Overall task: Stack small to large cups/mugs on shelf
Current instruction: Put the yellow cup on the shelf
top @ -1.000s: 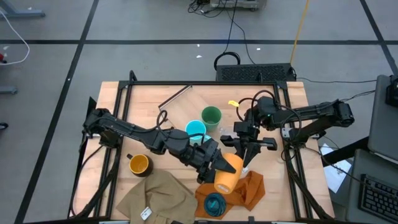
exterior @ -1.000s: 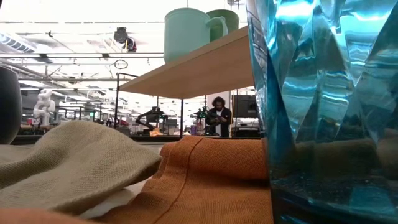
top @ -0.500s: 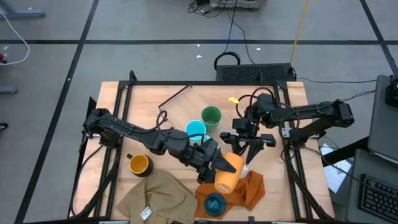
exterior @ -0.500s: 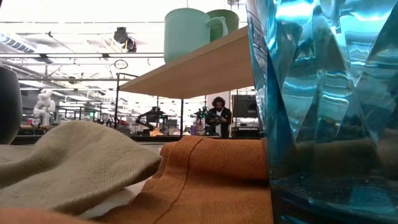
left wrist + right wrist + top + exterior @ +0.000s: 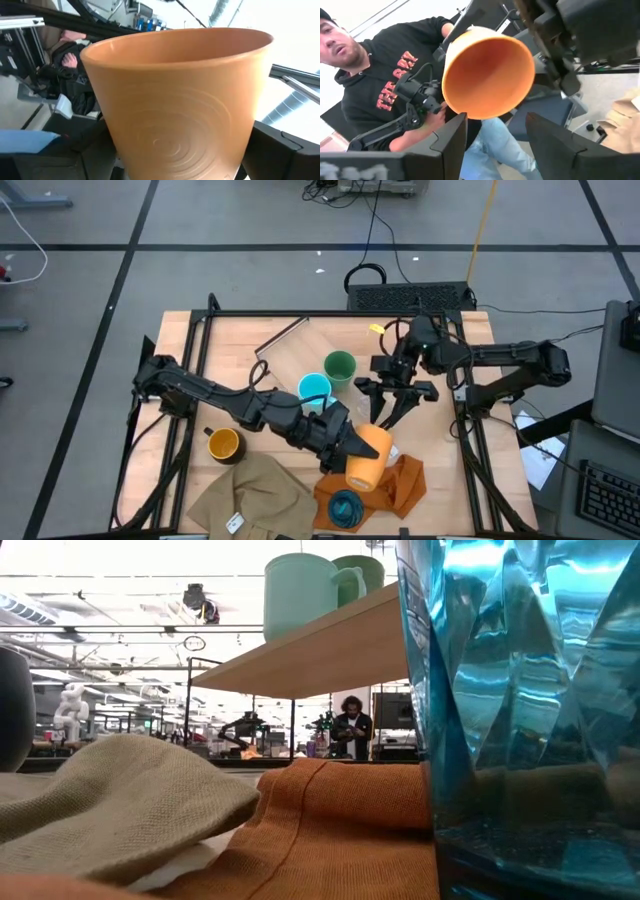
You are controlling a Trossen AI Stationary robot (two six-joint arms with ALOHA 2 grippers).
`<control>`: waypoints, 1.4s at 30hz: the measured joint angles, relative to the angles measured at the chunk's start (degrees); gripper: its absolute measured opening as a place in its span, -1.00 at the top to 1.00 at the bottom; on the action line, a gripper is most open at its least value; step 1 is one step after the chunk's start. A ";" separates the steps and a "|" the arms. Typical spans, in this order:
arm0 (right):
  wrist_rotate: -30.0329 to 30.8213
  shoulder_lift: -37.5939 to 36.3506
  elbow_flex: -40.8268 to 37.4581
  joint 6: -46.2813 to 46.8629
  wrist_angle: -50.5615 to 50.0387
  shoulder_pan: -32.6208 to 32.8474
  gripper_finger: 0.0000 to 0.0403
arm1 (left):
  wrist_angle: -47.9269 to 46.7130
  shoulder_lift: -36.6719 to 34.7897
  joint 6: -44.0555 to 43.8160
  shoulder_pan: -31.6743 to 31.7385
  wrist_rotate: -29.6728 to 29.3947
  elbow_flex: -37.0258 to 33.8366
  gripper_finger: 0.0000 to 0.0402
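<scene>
Above the orange cloth (image 5: 402, 485), left pincer (image 5: 357, 448) clamped round orange cup (image 5: 366, 460); right pincer (image 5: 388, 416) spread, empty.

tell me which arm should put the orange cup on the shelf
Left, probably. The left gripper already holds the orange cup, while the right gripper hangs open and empty beside it.

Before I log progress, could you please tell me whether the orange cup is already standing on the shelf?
No, the orange cup is held in the left gripper above the orange cloth, not on the shelf.
</scene>
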 joint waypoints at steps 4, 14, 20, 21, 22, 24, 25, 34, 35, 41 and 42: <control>-0.10 -1.28 -0.02 -0.28 -0.32 -2.77 0.04 | 0.04 0.00 2.62 -0.42 -3.23 0.00 -0.65; -0.12 -4.62 0.00 -0.20 -3.34 -11.05 0.05 | -0.33 -0.35 18.52 -0.27 -10.59 0.00 -0.69; -0.06 -7.81 0.00 -0.45 -6.98 -15.07 0.05 | -0.08 -0.68 25.62 0.21 -12.04 0.02 -0.62; -0.04 -8.40 0.00 -0.47 -7.88 -15.73 0.05 | -0.38 -0.66 26.70 0.23 -12.57 0.02 -0.62; -0.05 -8.96 0.00 -0.61 -8.69 -16.25 0.05 | -0.53 -0.66 27.95 0.23 -13.44 0.02 -0.63; 0.02 -10.18 0.00 -0.79 -10.58 -17.18 0.05 | -0.85 -0.66 31.17 0.21 -15.20 0.02 -0.68; 0.03 -10.84 0.00 -1.07 -11.44 -17.65 0.05 | -1.48 -0.66 32.82 0.21 -15.93 0.02 -0.69; 0.36 -16.83 0.01 -1.51 -17.99 -21.32 0.05 | -15.18 -4.36 48.07 0.08 -27.32 0.00 -0.64; 0.36 -17.44 0.02 -1.52 -18.84 -21.76 0.05 | -16.90 -5.05 49.61 0.12 -29.93 0.02 -0.63; 1.57 -19.74 0.04 -0.74 -20.96 -24.09 0.05 | -28.17 -9.89 58.78 -2.06 -47.14 0.09 -0.68; 1.60 -20.00 0.04 -0.40 -21.02 -24.43 0.05 | -28.60 -10.06 59.71 -2.45 -49.92 0.09 -0.68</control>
